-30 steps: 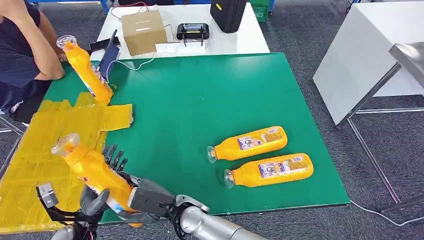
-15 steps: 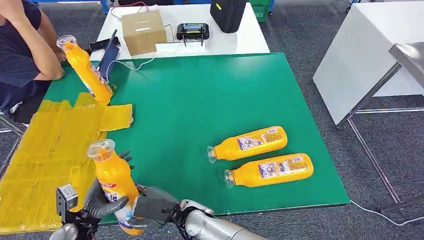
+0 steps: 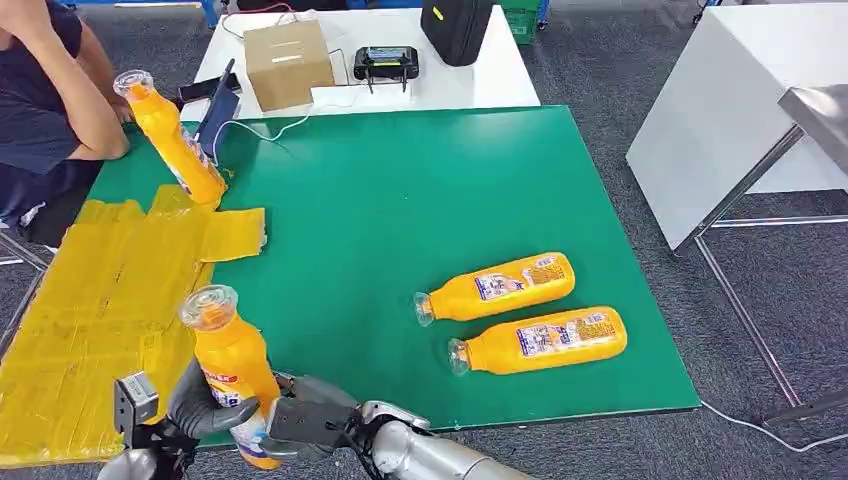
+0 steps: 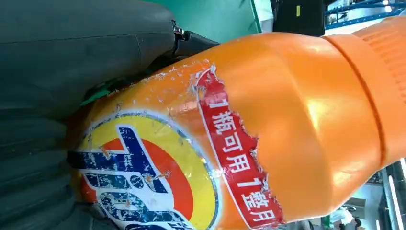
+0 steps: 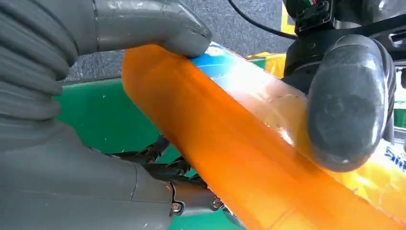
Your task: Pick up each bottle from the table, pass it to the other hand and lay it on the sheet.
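Note:
An orange bottle (image 3: 233, 370) stands nearly upright above the table's near left corner, cap up, held between both hands. My left hand (image 3: 195, 405) grips its lower body from the left; in the left wrist view the hand (image 4: 57, 72) wraps the labelled bottle (image 4: 268, 124). My right hand (image 3: 305, 415) grips the same bottle from the right; in the right wrist view its thumb lies on the bottle (image 5: 225, 143) and the left hand's thumb (image 5: 347, 100) presses from the other side. The yellow sheet (image 3: 90, 300) lies just left of it. Two more orange bottles (image 3: 495, 287) (image 3: 540, 341) lie on the green mat (image 3: 400, 190).
A person is at the far left; a tilted orange bottle (image 3: 170, 140) stands on the sheet's far end. A white table behind carries a cardboard box (image 3: 287, 60), a controller (image 3: 385, 62) and a black bag (image 3: 455, 28). A white table (image 3: 720, 110) stands to the right.
The held bottle swung from leaning left to nearly upright and shifted right. My left hand closed around its lower body while the right hand kept its hold.

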{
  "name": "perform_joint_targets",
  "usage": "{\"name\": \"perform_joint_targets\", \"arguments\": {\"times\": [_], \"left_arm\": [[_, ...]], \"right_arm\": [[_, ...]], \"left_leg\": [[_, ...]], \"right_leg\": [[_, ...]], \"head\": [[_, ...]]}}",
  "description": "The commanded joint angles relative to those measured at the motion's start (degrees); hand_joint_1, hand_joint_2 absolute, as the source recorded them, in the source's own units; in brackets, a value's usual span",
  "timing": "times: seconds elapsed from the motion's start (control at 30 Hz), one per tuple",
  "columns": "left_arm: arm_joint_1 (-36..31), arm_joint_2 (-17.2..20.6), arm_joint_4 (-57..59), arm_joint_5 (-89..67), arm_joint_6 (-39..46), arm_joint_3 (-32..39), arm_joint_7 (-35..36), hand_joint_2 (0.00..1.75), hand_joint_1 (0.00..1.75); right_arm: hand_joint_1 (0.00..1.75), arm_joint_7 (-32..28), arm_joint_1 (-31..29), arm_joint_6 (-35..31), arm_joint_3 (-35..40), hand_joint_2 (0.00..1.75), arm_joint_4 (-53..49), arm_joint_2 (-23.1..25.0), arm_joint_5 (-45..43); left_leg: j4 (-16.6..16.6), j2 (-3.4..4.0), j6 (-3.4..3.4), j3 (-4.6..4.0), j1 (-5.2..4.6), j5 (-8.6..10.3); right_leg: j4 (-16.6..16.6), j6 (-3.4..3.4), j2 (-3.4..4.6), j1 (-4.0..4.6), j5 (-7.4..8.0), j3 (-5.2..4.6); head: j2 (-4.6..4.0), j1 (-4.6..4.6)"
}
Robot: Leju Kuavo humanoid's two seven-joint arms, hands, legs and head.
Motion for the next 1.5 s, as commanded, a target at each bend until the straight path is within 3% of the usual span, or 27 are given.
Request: {"name": "perform_joint_targets", "arguments": {"times": [0.03, 0.13, 0.73, 0.77, 0.8, 0.93, 1.1, 1.13, 1.17, 1.27, 1.3, 1.37, 1.43, 1.5], "left_arm": [[-1.7, 0.9, -0.2, -1.4, 0.9, 0.3, -0.2, 1.75, 1.75], [-1.7, 1.5, -0.8, -1.9, 1.4, 1.0, 0.0, 1.75, 1.75], [-1.7, 1.5, -1.0, -3.4, 2.9, 0.9, 0.4, 1.75, 1.75], [-1.7, 1.8, -1.6, -4.7, 4.5, 1.3, 0.9, 1.75, 1.75], [-1.6, 1.9, -2.2, -6.1, 6.4, 1.9, 1.7, 1.75, 1.75], [-2.1, 1.6, -3.9, -16.0, 16.9, 4.8, 3.1, 1.75, 1.75], [-2.6, 0.5, -5.1, -38.1, 35.2, 5.2, 6.7, 1.75, 1.75], [-2.4, 0.0, -5.2, -40.3, 36.4, 5.1, 7.4, 1.75, 1.75], [-1.6, -0.5, -5.3, -53.8, 43.8, 3.8, 10.9, 1.75, 1.75], [-0.3, -2.6, -5.1, -72.4, 52.0, 0.0, 19.0, 1.75, 1.75], [-0.4, -3.0, -4.5, -76.8, 53.4, -0.8, 21.4, 1.75, 1.75], [-1.6, -3.4, -2.4, -83.4, 55.0, -2.5, 24.9, 1.75, 1.75], [-2.9, -3.2, -0.3, -84.6, 55.6, -3.7, 26.6, 1.75, 1.75], [-4.3, -0.2, 0.8, -84.6, 55.1, -8.4, 31.4, 1.75, 1.75]], "right_arm": [[1.75, -0.9, -2.5, -2.3, -9.8, 1.75, 2.5, -1.9, 5.2], [1.75, -0.5, -3.3, -2.6, -12.8, 1.75, 1.2, -3.4, 6.8], [1.75, -0.4, -2.6, -3.4, -14.5, 1.75, 0.9, -3.2, 7.7], [1.34, 0.1, -3.0, -4.4, -17.1, 1.75, 0.0, -4.3, 7.7], [0.05, 0.4, -3.1, -4.8, -19.2, 1.75, -1.1, -5.4, 7.9], [0.0, 2.5, -1.9, -4.2, -27.3, 1.75, -11.6, -11.4, 9.8], [0.0, 4.7, 5.8, -3.2, -36.2, 1.75, -28.4, -19.2, 15.7], [0.0, 4.1, 7.6, -3.1, -37.7, 0.0, -31.1, -20.4, 17.0], [0.0, 2.3, 12.1, -6.0, -40.9, 0.0, -37.6, -22.9, 18.5], [0.0, 0.6, 21.5, -2.0, -48.2, 0.0, -51.4, -27.8, 19.5], [0.0, 0.1, 22.7, -1.3, -49.4, 1.75, -53.5, -28.4, 19.6], [0.0, -2.2, 24.4, 2.3, -50.4, 1.75, -57.0, -29.3, 17.2], [0.0, -4.3, 26.1, 1.6, -51.3, 1.75, -59.9, -29.2, 18.1], [0.0, -6.7, 28.0, 0.5, -51.8, 1.75, -63.1, -27.5, 19.1]], "left_leg": [[0.0, -0.32, -0.02, 0.11, 0.08, -0.04], [0.0, -0.33, -0.01, 0.1, 0.08, -0.02], [0.0, -0.23, -0.01, 0.16, 0.05, -0.04], [0.0, -0.28, -0.01, 0.19, 0.07, -0.05], [0.0, -0.27, 0.0, 0.1, 0.05, -0.02], [0.0, -0.27, 0.02, 0.01, 0.05, 0.01], [0.0, -0.53, 0.06, 0.1, 0.02, 0.03], [0.0, -0.59, 0.06, 0.17, 0.05, -0.02], [0.0, -0.59, 0.06, 0.18, 0.02, 0.01], [-0.1, -0.94, 0.09, 0.33, -0.04, -0.03], [0.0, -0.78, 0.11, 0.17, -0.11, -0.01], [0.1, -0.93, 0.14, 0.24, -0.08, -0.17], [0.1, -0.78, 0.19, 0.03, -0.16, -0.12], [0.0, -0.59, 0.21, -0.03, -0.16, -0.13]], "right_leg": [[0.0, -0.06, 0.17, 0.02, -0.07, 0.17], [0.0, -0.05, 0.12, 0.03, -0.05, 0.19], [0.0, -0.04, 0.22, 0.0, -0.05, 0.22], [0.0, -0.06, 0.24, 0.01, -0.07, 0.26], [0.0, -0.04, 0.15, 0.01, -0.05, 0.18], [0.0, -0.01, 0.08, 0.02, -0.01, 0.11], [-0.1, 0.01, -0.07, -0.05, -0.06, 0.28], [-0.1, 0.0, 0.0, -0.03, -0.1, 0.38], [-0.1, 0.01, -0.13, -0.04, -0.08, 0.42], [-0.2, 0.04, -0.35, -0.09, -0.19, 0.66], [-0.1, 0.06, -0.39, -0.13, -0.13, 0.43], [-0.1, 0.05, -0.29, -0.14, -0.26, 0.57], [0.0, 0.07, -0.3, -0.22, -0.17, 0.32], [-0.1, 0.04, -0.18, -0.18, -0.09, 0.21]], "head": [[0.0, 0.0], [0.0, 0.0], [0.0, 0.02], [0.0, 0.0], [0.0, 0.0], [0.0, 0.02], [0.0, -0.02], [0.0, 0.02], [0.0, 0.0], [0.0, -0.02], [0.0, -0.02], [0.0, -0.02], [0.0, 0.0], [0.0, -0.02]]}}
